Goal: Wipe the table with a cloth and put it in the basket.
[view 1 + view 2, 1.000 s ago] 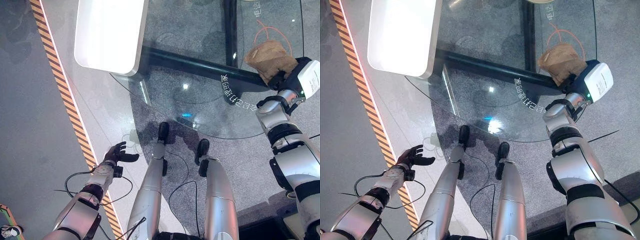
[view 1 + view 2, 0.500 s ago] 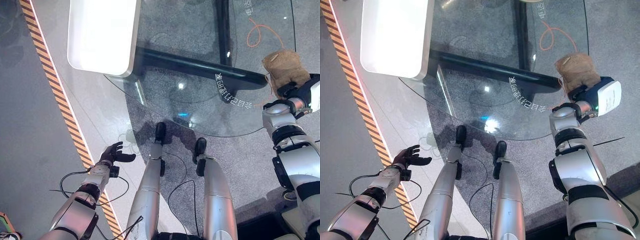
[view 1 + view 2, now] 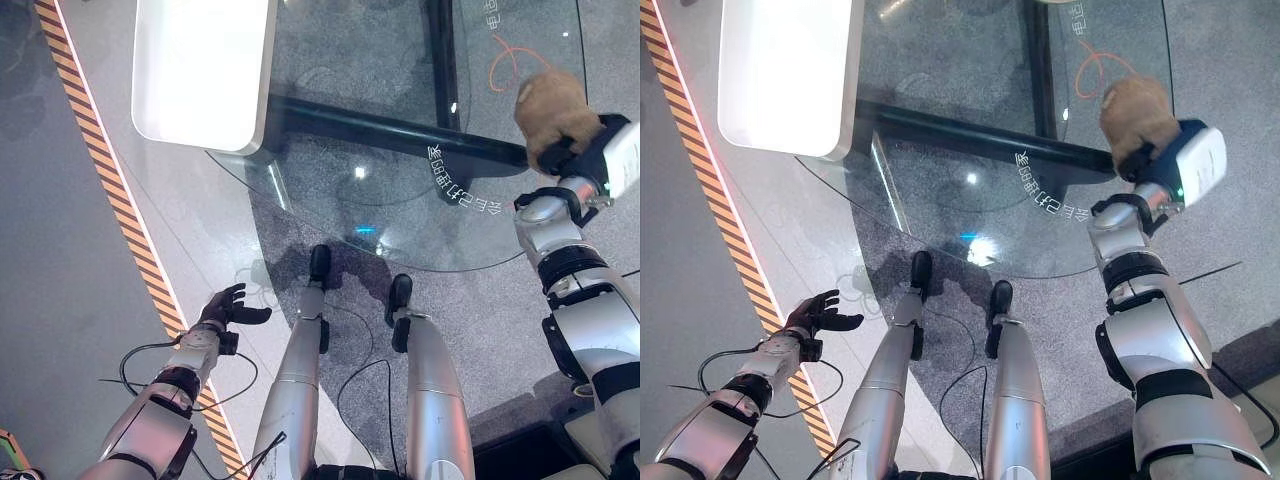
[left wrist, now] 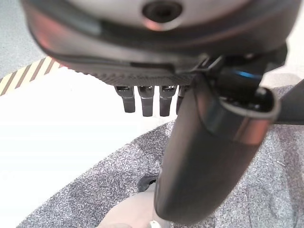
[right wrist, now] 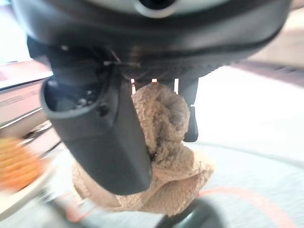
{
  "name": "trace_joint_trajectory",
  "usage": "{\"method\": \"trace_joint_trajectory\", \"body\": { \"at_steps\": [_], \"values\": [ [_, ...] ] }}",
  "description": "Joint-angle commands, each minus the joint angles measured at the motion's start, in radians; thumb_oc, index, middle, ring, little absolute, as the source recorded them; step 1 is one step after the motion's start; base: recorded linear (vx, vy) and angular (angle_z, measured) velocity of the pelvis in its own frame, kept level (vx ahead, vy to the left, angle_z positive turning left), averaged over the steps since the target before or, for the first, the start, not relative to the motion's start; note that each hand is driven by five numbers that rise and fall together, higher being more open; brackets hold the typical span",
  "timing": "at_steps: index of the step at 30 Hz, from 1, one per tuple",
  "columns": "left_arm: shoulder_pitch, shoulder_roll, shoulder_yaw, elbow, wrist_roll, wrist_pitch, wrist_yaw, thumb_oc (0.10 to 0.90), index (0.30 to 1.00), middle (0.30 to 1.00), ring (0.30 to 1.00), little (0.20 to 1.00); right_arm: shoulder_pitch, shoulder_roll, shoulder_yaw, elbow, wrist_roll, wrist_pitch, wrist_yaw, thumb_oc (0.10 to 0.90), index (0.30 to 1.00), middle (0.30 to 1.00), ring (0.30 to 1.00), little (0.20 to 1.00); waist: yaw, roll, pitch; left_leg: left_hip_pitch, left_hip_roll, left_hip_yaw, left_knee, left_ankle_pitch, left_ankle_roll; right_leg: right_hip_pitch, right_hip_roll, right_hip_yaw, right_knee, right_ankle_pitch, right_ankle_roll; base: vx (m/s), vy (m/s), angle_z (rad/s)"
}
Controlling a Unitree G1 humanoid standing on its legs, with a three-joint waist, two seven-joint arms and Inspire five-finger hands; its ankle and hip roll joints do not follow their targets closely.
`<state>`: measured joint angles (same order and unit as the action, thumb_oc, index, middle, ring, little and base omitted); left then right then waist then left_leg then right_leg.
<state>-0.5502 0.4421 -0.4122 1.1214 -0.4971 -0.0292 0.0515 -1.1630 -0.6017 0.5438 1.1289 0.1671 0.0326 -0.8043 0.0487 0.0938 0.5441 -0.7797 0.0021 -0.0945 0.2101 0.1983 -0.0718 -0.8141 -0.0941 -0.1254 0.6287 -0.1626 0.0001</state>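
Observation:
A crumpled brown cloth (image 3: 553, 108) lies bunched on the right part of the round glass table (image 3: 400, 190). My right hand (image 3: 578, 156) is shut on it from the near side. In the right wrist view the thumb (image 5: 99, 137) and fingers pinch the cloth (image 5: 166, 142), which hangs down past them toward the glass. My left hand (image 3: 228, 306) hangs low at the lower left over the floor, open and holding nothing. Its fingers (image 4: 145, 100) are relaxed in the left wrist view.
A white rounded slab (image 3: 205, 65) stands at the table's far left. A black beam (image 3: 390, 125) runs under the glass. An orange cord loop (image 3: 510, 62) shows beyond the cloth. Striped orange tape (image 3: 110, 190) crosses the floor at left.
My right hand slid the cloth out toward the table's right edge, then back away from me over the glass. The view shifted a little. The left hand stayed still.

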Motion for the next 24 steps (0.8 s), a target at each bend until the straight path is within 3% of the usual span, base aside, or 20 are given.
{"method": "trace_joint_trajectory", "body": {
  "at_steps": [1, 15, 24],
  "values": [
    [0.011, 0.006, 0.028, 0.054, -0.007, -0.014, 0.02, 0.8, 0.9, 0.9, 0.9, 0.9, -0.129, -0.067, 0.067, -0.093, -0.115, -0.081, -0.017, 0.1, 0.3, 0.3, 0.3, 0.2, 0.025, -0.023, -0.024, 0.072, -0.078, 0.066, 0.135, -0.21, 0.075, 0.071, 0.068, 0.02, -0.22, 0.109, 0.027, 0.0, 0.0, 0.0],
    [0.012, -0.032, 0.004, 0.028, 0.005, -0.019, 0.038, 0.8, 0.9, 0.9, 0.9, 0.9, -0.139, 0.027, 0.191, -0.19, -0.213, 0.018, 0.081, 0.1, 0.3, 0.3, 0.3, 0.2, 0.046, -0.005, -0.024, 0.073, -0.094, 0.066, 0.129, -0.196, 0.076, 0.079, 0.056, -0.003, -0.225, 0.104, 0.013, 0.0, 0.001, -0.01],
    [0.016, -0.059, -0.012, 0.014, 0.012, -0.022, 0.052, 0.8, 0.9, 0.9, 0.9, 0.9, -0.121, 0.094, 0.26, -0.266, -0.302, 0.002, 0.186, 0.1, 0.3, 0.3, 0.3, 0.2, 0.056, 0.011, -0.024, 0.078, -0.105, 0.067, 0.123, -0.186, 0.074, 0.083, 0.046, -0.011, -0.228, 0.107, 0.011, 0.0, 0.002, 0.0]
  ]
}}
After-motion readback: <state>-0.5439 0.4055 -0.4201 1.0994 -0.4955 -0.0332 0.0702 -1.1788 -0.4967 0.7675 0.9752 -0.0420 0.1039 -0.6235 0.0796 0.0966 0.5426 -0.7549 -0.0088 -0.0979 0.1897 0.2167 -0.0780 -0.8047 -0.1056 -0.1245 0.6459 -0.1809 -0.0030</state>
